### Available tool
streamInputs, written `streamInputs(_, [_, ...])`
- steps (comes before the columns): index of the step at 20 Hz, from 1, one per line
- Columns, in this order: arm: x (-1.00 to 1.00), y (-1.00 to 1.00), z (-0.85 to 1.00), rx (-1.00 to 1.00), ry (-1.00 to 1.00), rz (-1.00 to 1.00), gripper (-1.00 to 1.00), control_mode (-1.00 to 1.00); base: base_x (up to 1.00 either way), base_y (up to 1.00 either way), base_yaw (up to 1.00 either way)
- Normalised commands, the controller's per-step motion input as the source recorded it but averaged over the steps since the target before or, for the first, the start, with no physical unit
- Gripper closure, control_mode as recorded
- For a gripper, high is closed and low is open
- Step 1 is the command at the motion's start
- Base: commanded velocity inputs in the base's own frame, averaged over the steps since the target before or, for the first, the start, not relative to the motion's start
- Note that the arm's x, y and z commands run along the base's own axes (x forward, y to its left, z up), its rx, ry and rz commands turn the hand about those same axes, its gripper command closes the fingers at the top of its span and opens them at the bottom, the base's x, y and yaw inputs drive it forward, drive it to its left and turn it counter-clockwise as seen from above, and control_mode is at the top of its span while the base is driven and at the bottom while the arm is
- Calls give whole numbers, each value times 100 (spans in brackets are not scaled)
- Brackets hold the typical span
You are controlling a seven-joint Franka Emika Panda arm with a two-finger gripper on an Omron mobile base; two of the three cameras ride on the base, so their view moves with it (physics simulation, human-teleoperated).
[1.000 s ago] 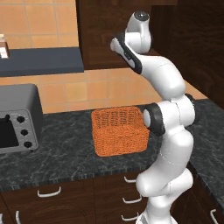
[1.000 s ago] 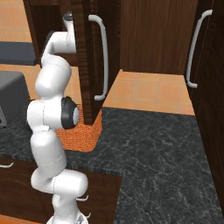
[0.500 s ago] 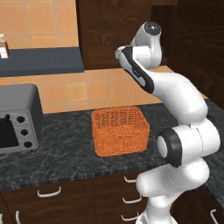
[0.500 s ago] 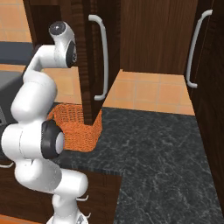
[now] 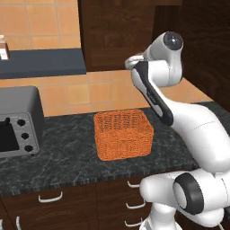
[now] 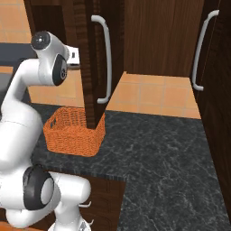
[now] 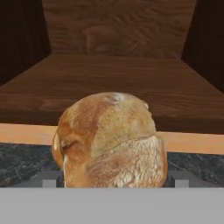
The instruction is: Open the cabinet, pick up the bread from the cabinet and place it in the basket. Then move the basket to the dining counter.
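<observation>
Arm swung back from dark wood-grain cabinet [image 6: 97, 58] — door open. Tan rounded bread loaf [image 7: 111, 140] pinched in wide-spread pincer [image 7: 111, 181], above and beside orange woven wicker basket [image 5: 123, 134]; drop into basket next.

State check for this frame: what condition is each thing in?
cabinet: door swung open.
bread: off the shelf, held in the gripper.
gripper: closed on the bread.
basket: upright, empty, on the dark counter.
toaster oven: door shut.

Base views flank arm, share basket [image 5: 123, 134]; hand view close on bread [image 7: 109, 140].
</observation>
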Motion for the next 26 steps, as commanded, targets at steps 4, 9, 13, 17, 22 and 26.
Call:
streamInputs(4, [-100, 4, 31, 0, 0, -3, 100, -100, 0, 0, 0])
streamInputs(9, [-100, 4, 2, 0, 2, -5, 100, -100, 0, 0, 0])
streamInputs(13, [-100, 0, -17, 0, 4, -6, 100, -100, 0, 0, 0])
streamInputs(17, [-100, -1, -17, 3, 13, -7, 100, -100, 0, 0, 0])
streamInputs(22, [-43, 9, -54, 1, 12, -7, 100, -100, 0, 0, 0])
streamInputs(26, [3, -2, -41, 0, 11, 0, 100, -100, 0, 0, 0])
